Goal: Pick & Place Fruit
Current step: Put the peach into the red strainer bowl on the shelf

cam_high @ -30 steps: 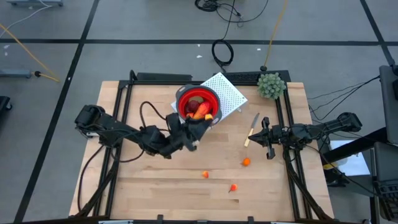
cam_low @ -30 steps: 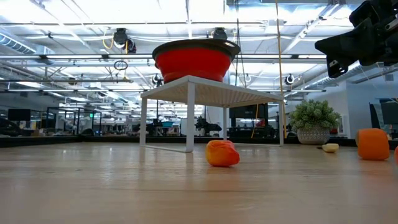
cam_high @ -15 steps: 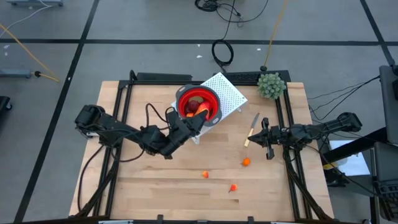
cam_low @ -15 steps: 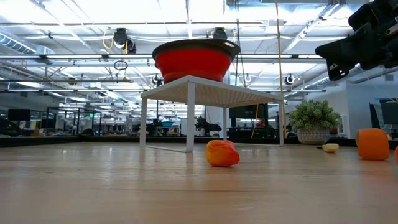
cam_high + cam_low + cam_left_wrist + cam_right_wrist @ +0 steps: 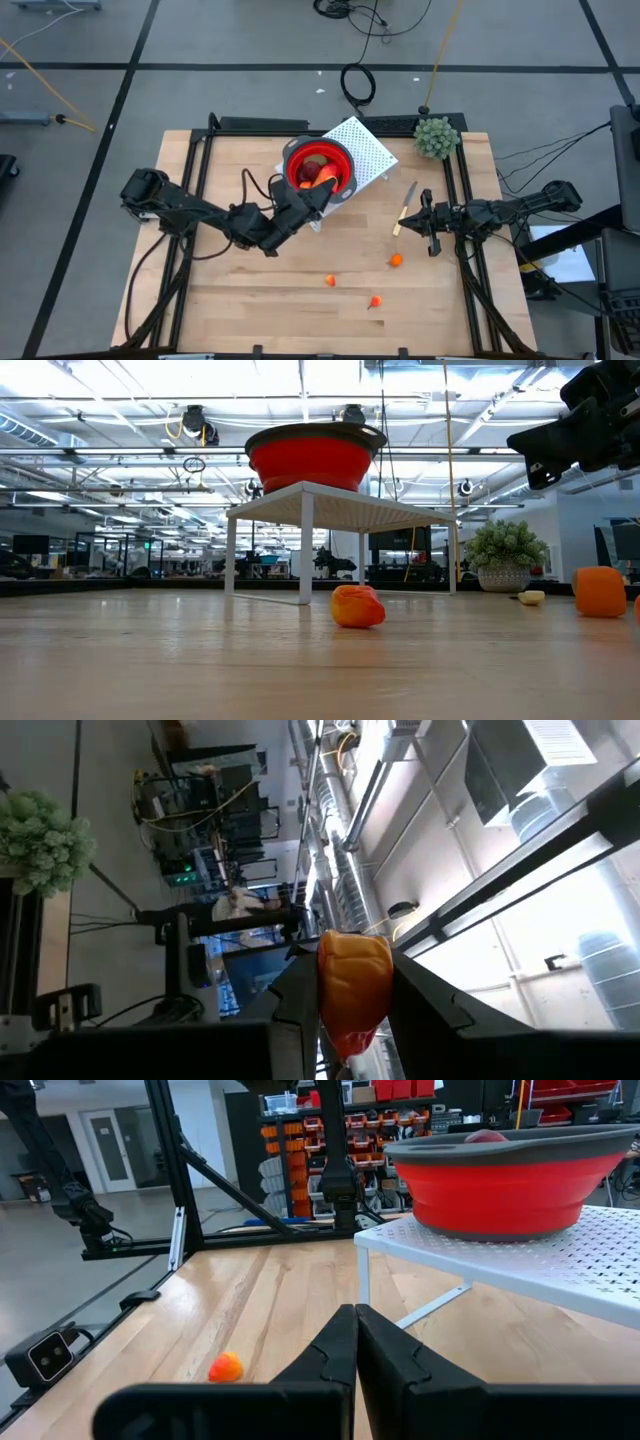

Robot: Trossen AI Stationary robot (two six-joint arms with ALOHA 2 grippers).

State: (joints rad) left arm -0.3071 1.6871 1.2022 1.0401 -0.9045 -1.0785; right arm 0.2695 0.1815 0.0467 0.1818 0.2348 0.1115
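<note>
This is a robotics lab in a large industrial hall. The wooden table (image 5: 250,280) stands on a grey concrete floor (image 5: 200,90) marked with dark tape lines, with loose cables (image 5: 358,82) lying behind it. The low view shows a high open ceiling with strip lights (image 5: 130,400) and exposed ducts. The right wrist view shows shelving stocked with red and orange bins (image 5: 300,1155) beyond a black metal frame (image 5: 175,1170).

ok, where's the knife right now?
In the high view the knife lies flat on the table's right half, between the white rack holding the red bowl and the right gripper, just left of that gripper.
</note>
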